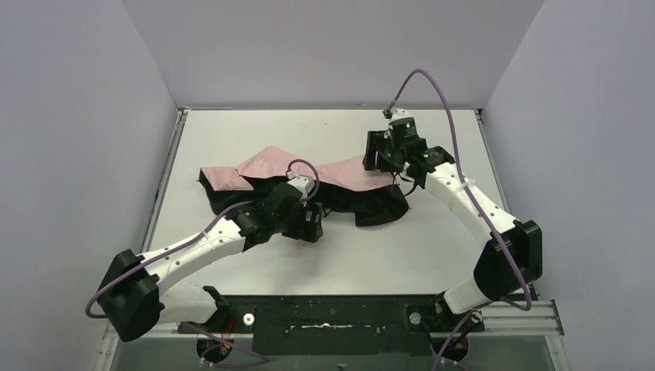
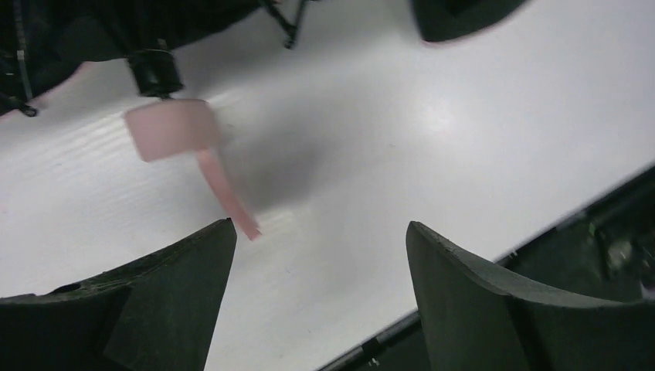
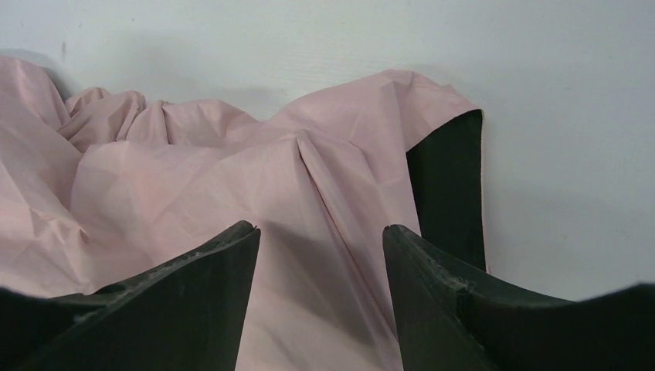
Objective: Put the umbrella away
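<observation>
L/R overview, top view: left gripper (image 1: 309, 224) low over the table (image 1: 440, 247) at the near edge of the umbrella (image 1: 270, 164); right gripper (image 1: 378, 158) at its far-right edge.
Umbrella, top view: slack across mid table, pink side up, black lining showing along near edge, not bundled.
Left wrist view: jaws wide, nothing btwn them. Pink handle (image 2: 171, 130) hangs above the table ahead-left, apart from the fingers; strap (image 2: 228, 197) trails toward the left finger.
Right wrist view: jaws parted over the canopy (image 3: 178, 178), a crease running btwn them. Contact w/ cloth: can't tell.
Step (est.): early; gathering the canopy, neither gripper holding anything.
Next (est.): left needs to line up on the handle and close; right to pinch that crease and draw fabric inward.
</observation>
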